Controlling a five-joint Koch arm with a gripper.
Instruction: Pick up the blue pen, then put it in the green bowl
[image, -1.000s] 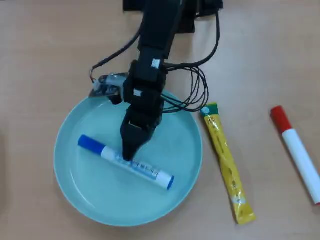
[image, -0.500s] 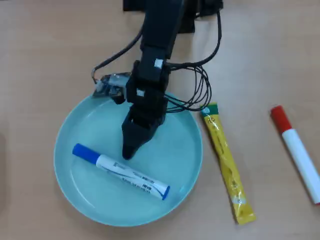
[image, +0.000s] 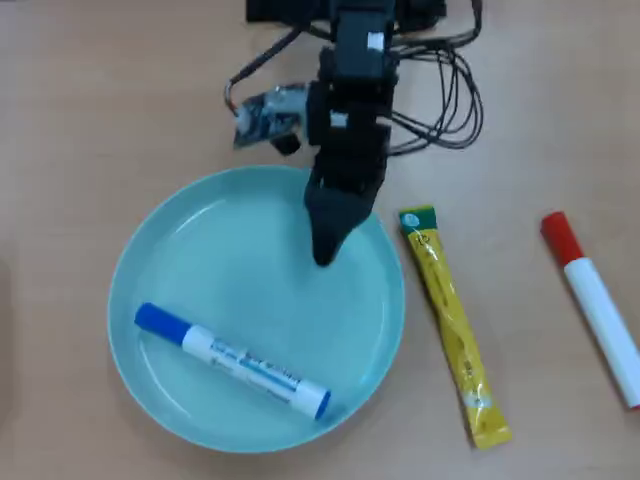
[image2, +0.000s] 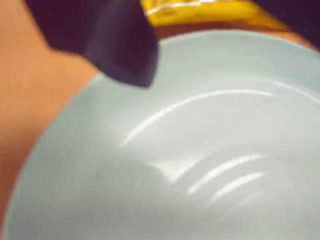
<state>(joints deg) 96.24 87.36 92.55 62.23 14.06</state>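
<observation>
The blue pen (image: 232, 361), a white marker with a blue cap, lies flat in the green bowl (image: 170, 250), near its lower side in the overhead view, cap towards the left. My gripper (image: 325, 255) hangs over the bowl's upper right part, well apart from the pen and holding nothing. It tapers to a single dark tip, so its jaws cannot be told apart. In the wrist view one dark fingertip (image2: 131, 65) shows at the top left over the bowl's pale inside (image2: 210, 165). The pen is out of that view.
A long yellow sachet (image: 455, 330) lies right of the bowl, also at the top of the wrist view (image2: 200, 11). A white marker with a red cap (image: 595, 300) lies at the far right. Cables (image: 450, 90) and the arm's base sit at the top.
</observation>
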